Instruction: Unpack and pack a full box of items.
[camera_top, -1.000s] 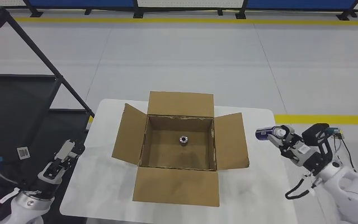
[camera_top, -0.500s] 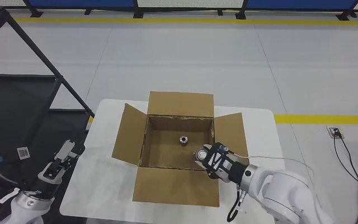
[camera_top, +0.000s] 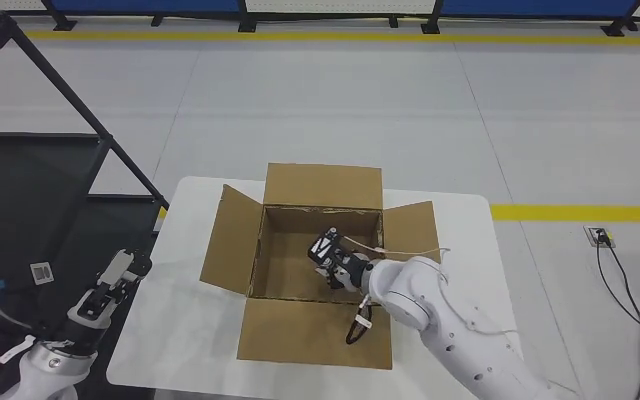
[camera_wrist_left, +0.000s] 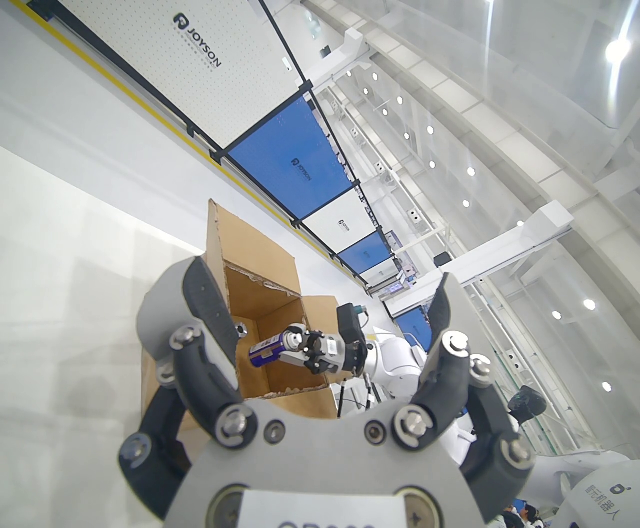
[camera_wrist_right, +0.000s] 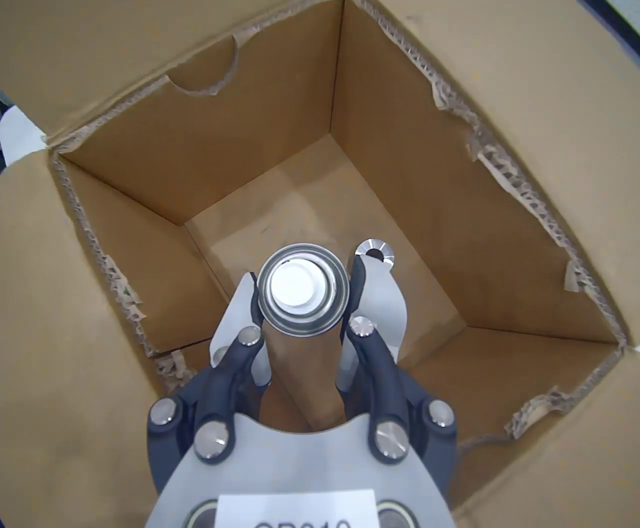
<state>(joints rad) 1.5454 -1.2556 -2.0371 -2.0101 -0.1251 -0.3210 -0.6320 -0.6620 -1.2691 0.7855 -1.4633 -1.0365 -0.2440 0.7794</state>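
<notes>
Top view is showing the cardboard box (camera_top: 322, 185) sitting open in the middle of the white counter (camera_top: 185, 320), its four flaps spreading outward. The right arm is reaching in from the box's near right side, and the right tool (camera_wrist_right: 305, 282) is clenching a spray can (camera_wrist_right: 304, 300) between its two fingers, gripping it around the body near one end. In the right wrist view the can's round metal end, with a white centre, is facing the camera while the rest is pointing down into the box; whether it is touching the floor I cannot tell. A small silver metal part (camera_wrist_right: 375, 251) is lying on the box floor just beside the can, near the middle. In the left wrist view the can's blue body is showing inside the box. The left tool (camera_wrist_left: 320, 277) is hanging released, fingers spread and holding nothing, off the counter's left edge and well apart from the box.
</notes>
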